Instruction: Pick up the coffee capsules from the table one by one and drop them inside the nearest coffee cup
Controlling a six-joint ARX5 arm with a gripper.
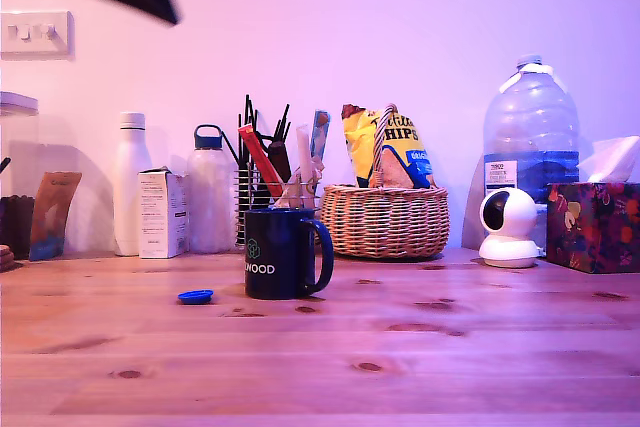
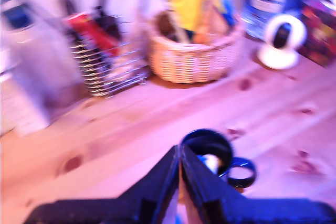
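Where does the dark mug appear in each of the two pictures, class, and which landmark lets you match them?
Exterior view: the mug stands on the table, centre-left, handle toward that view's right, in front of the wire holder.
Wrist view: the mug is seen from above, just beyond the closed jaws.
Shared landmark: the wicker basket behind it.

I'm seeing one blue capsule (image 1: 195,296) sitting just beside the single navy mug (image 1: 280,253), with one wicker basket (image 1: 385,220), one mesh holder (image 1: 258,197) and three bottles (image 1: 131,183) lining up behind that mug.
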